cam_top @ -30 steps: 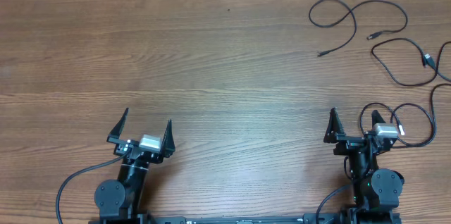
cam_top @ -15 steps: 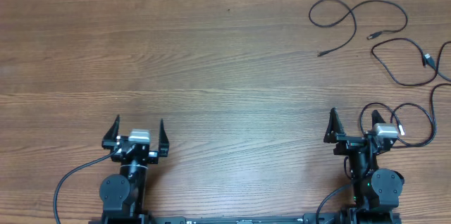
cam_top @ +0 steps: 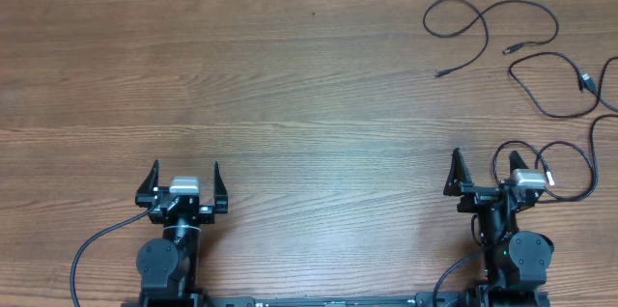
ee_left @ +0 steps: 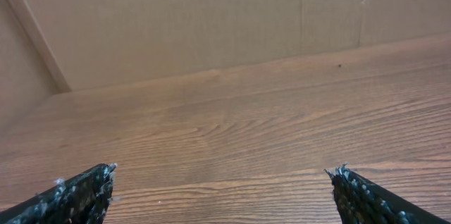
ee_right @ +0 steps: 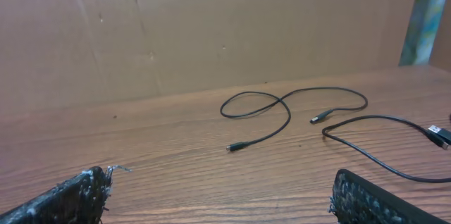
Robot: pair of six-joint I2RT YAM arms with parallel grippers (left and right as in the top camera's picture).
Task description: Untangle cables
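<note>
Since a sec ago, L gripper (cam_top: 184, 170) has squared up: it was skewed, now sits straight and a bit further left. R arm and cables unchanged.

Overhead: L gripper wide, holding nothing, raised over tabletop (cam_top: 290, 75) near front edge. R gripper (cam_top: 483, 170) also wide, empty. Cables lie far right: looped cable (cam_top: 484, 37) at back, second cable (cam_top: 512, 70) just right of it, third cable (cam_top: 591, 167) curling beside R gripper and off the right edge.

L wrist: L gripper (ee_left: 222, 175) spread wide over wood grain, cardboard wall (ee_left: 176, 20) behind.

R wrist: R gripper (ee_right: 218, 182) wide; looped cable (ee_right: 282, 104) ahead, second cable (ee_right: 366, 143) to its right.
</note>
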